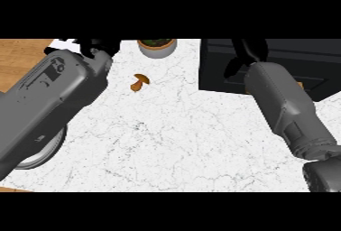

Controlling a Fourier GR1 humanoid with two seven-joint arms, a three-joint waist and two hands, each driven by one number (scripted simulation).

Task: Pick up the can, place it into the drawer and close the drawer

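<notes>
In the head view we look steeply down on a white marble-patterned tabletop (173,135) veined with fine grey lines, which fills the middle of the frame, with a strip of light wooden surface (23,54) showing at the upper left. Our left forearm, a broad grey shell, runs from the lower left edge up toward the upper left, where our black left hand (96,46) shows only in part against the top of the scene; we cannot tell how its fingers are set or whether it holds anything. Beneath that forearm, at the left edge, a curved rim of a round grey plate (48,151) peeks out. At the top centre stands a small round grey pot with a dark green plant (157,46), cut off by the upper limit of the scene. Just below and left of it, well apart from both arms, a small brown mushroom-shaped object (139,82) lies on the marble. In the upper right a black box-like drawer unit (313,63) sits on the tabletop, its dark top showing faint panel lines. Our right forearm rises from the lower right corner to that unit, and our black right hand (243,56) hangs over its dark surface, fingers pointing down; against the black we cannot tell how far they are spread or whether they grip something. The can is nowhere that we can make out.
</notes>
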